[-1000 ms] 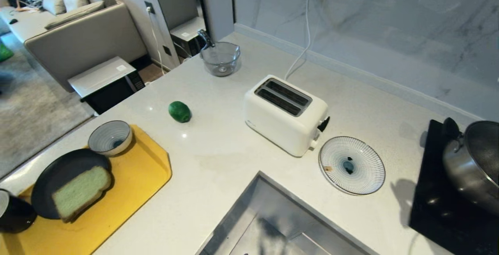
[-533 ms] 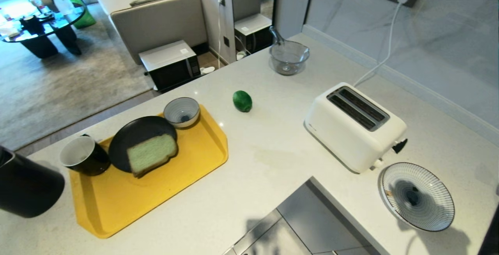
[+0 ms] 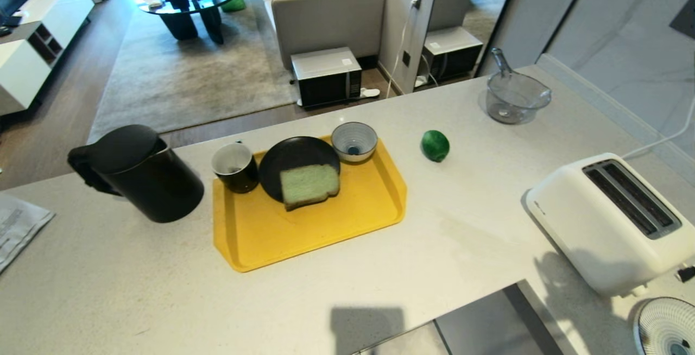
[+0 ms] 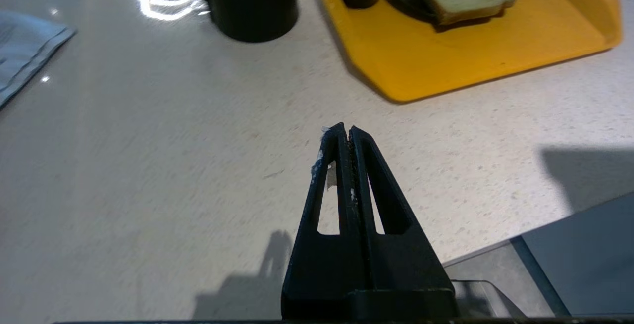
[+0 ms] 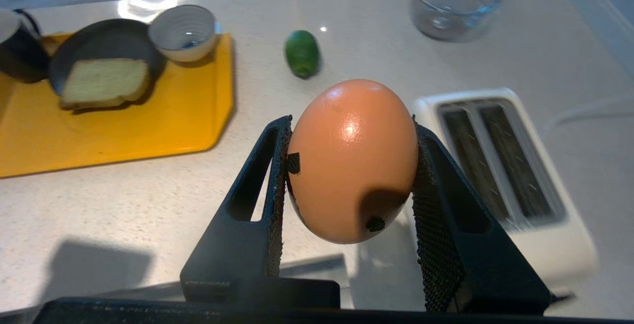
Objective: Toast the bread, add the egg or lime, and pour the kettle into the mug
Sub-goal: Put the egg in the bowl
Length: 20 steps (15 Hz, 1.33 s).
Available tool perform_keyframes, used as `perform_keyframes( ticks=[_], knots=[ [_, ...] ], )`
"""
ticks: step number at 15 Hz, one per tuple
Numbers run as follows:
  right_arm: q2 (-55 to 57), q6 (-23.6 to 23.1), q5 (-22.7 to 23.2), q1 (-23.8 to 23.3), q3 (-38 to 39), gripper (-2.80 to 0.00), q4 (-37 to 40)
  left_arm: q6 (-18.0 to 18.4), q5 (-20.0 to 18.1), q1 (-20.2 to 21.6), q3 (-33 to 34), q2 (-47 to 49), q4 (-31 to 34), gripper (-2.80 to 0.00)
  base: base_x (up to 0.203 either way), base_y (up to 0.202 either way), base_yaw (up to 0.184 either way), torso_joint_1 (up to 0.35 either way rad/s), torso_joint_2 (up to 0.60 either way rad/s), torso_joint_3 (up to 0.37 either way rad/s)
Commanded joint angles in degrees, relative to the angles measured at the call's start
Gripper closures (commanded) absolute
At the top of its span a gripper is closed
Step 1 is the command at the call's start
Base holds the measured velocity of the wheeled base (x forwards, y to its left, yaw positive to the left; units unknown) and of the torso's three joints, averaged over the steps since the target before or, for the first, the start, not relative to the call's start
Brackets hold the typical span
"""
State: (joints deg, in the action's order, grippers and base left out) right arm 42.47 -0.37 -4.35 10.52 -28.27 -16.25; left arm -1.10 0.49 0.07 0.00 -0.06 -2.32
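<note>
Right gripper point(image 5: 351, 131): clamped on the egg point(image 5: 352, 160), held above the counter near the toaster point(image 5: 505, 175). Left gripper point(image 4: 345, 133): pressed closed, empty, over bare counter short of the yellow tray point(image 3: 326, 224). On the tray: bread point(image 3: 308, 184) on black plate, mug point(image 3: 234, 167) at its corner; kettle point(image 3: 142, 173) beside the tray, lime point(image 3: 435, 145) past its other end.

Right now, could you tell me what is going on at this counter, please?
The right pincer holds an egg above the counter, near the toaster. The left pincer is shut and empty over bare counter. The bread sits on a black plate on the yellow tray, beside the mug and kettle.
</note>
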Motion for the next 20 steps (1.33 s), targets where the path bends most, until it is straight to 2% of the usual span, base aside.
perform_keyframes(
  ticks=[1, 4, 9, 12, 15, 20],
  knots=[
    [-0.02, 0.02, -0.04, 0.03, 0.06, 0.00, -0.10, -0.05, 0.04, 0.01, 0.97, -0.12, -0.67, 0.00, 0.001, -0.008, 0.171, 0.002, 0.00, 0.006],
    [-0.28, 0.02, 0.05, 0.03, 0.14, 0.00, -0.10, -0.05, 0.04, 0.01, 0.97, -0.12, -2.30, 0.00, -0.001, -0.007, 0.175, -0.001, 0.00, 0.001],
    [-0.37, -0.07, 0.21, 0.05, 0.19, 0.00, -0.04, -0.05, 0.04, 0.01, 0.97, -0.12, -0.59, 0.00, 0.001, -0.007, 0.153, 0.003, 0.00, 0.000],
    [-0.37, -0.07, 0.65, 0.11, 0.14, 0.00, -0.01, -0.05, 0.04, 0.01, 0.97, -0.12, -0.67, 0.00, 0.000, -0.001, 0.020, 0.001, 0.00, 0.002],
    [0.24, -0.40, 2.95, 0.11, -0.20, 0.00, 0.15, -0.05, 0.04, 0.01, 0.97, -0.12, -0.66, 0.00, 0.000, 0.000, 0.000, 0.000, 0.00, 0.000],
    [4.91, -6.27, 4.38, 0.11, -5.42, 0.00, 6.37, -0.05, 0.04, 0.01, 0.97, -0.12, -0.60, 0.00, 0.000, 0.000, 0.000, 0.000, 0.00, 0.000]
  ],
)
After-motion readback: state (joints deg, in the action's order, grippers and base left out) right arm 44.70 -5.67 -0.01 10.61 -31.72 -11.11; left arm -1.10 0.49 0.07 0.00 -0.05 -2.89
